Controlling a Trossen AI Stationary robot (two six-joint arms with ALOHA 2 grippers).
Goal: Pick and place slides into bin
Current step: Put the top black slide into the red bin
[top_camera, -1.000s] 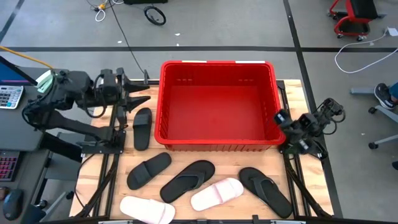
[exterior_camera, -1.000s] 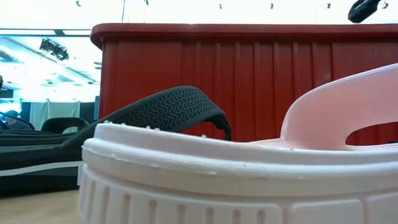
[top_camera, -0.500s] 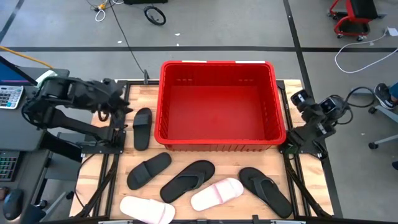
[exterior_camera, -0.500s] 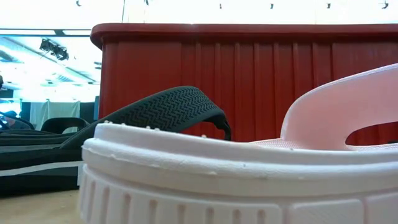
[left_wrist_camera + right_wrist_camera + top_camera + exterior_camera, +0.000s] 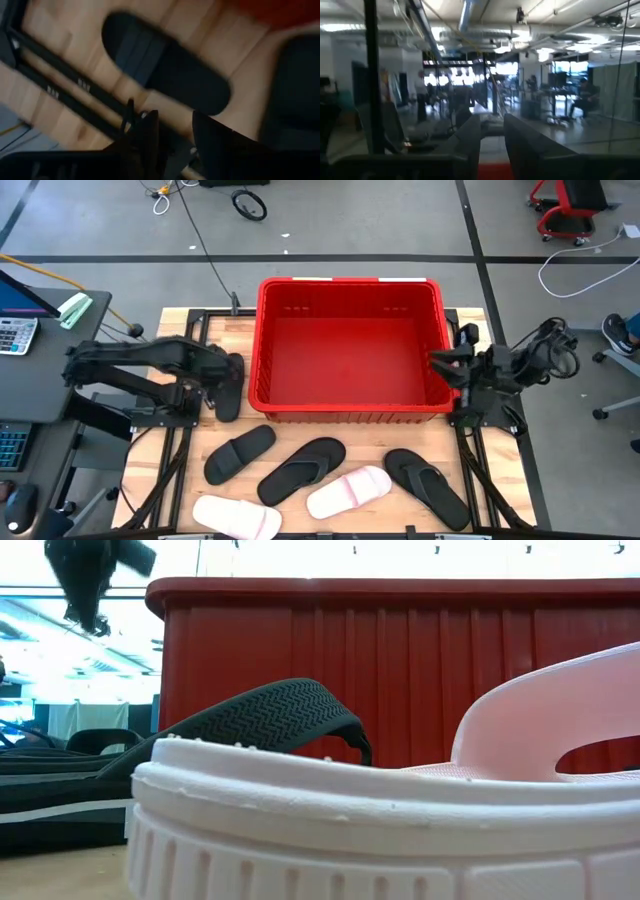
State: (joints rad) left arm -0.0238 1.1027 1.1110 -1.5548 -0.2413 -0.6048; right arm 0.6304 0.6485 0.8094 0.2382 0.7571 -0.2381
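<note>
We note left gripper [image 5: 222, 372] still above black slide [image 5: 229, 387] left of bin [image 5: 350, 412], fingers narrowing, slide not yet pinched; grasp imminent.

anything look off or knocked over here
Nothing stands out. The bin sits upright and empty, and all six slides lie flat on the table, none damaged.
</note>
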